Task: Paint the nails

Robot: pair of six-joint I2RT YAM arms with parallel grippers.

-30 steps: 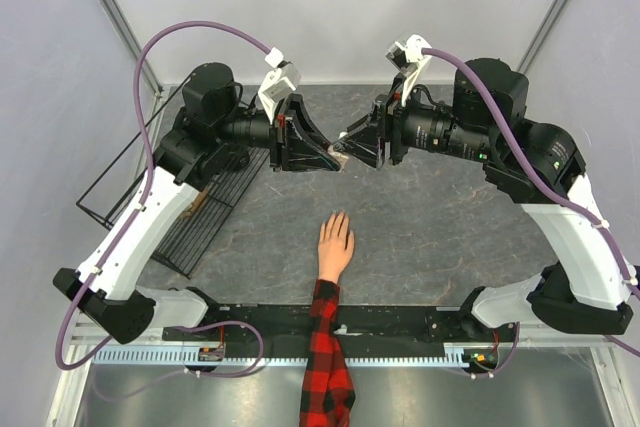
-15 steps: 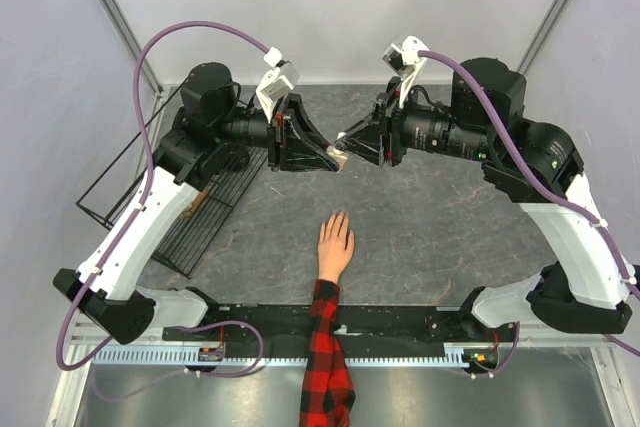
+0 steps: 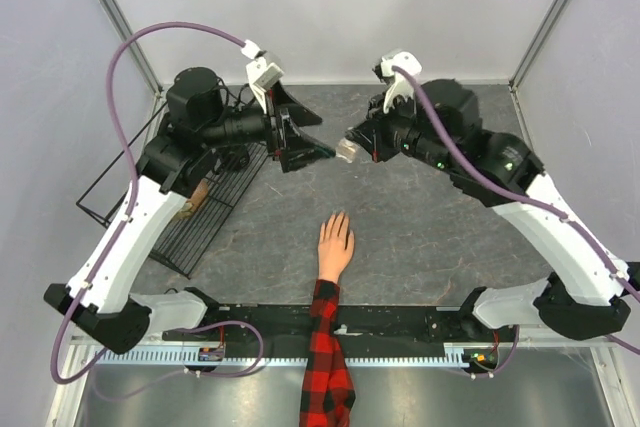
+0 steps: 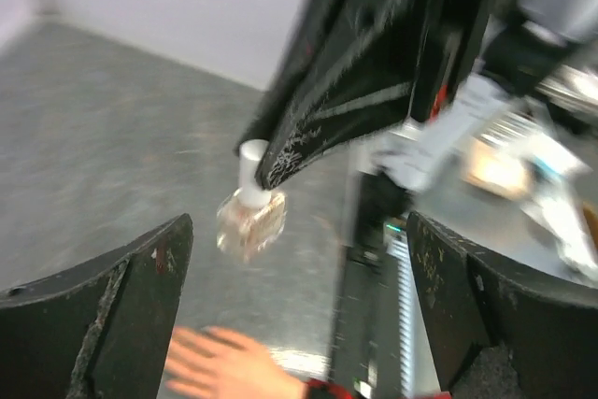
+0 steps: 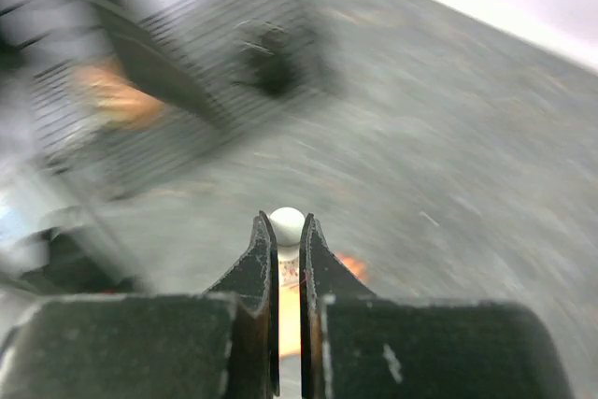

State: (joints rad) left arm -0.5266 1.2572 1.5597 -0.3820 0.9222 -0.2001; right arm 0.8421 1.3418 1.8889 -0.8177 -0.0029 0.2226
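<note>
The peach mannequin hand point(image 3: 335, 244) lies palm down at the table's near middle, its red-and-black plaid sleeve point(image 3: 325, 347) running toward me. Its nails at the fingertips point(image 3: 336, 218) are too small to make out. Above and beyond it, my right gripper point(image 3: 347, 152) is shut on the white cap point(image 5: 287, 223) of a small clear nail polish bottle point(image 4: 250, 221), which hangs below the jaws in mid-air. My left gripper point(image 3: 325, 137) faces it from the left, wide open and empty point(image 4: 299, 220). The hand's fingers point(image 4: 220, 366) show blurred under the bottle.
A black wire rack point(image 3: 195, 212) stands on the left of the grey table, with a tan object point(image 3: 195, 195) in it. White walls and frame posts close in the back and sides. The black base rail point(image 3: 400, 322) runs along the near edge.
My left gripper has opened, let go of the bottle and moved a little toward the table's far side. My right gripper has shut on the bottle's cap, and that arm has swung and tilted.
</note>
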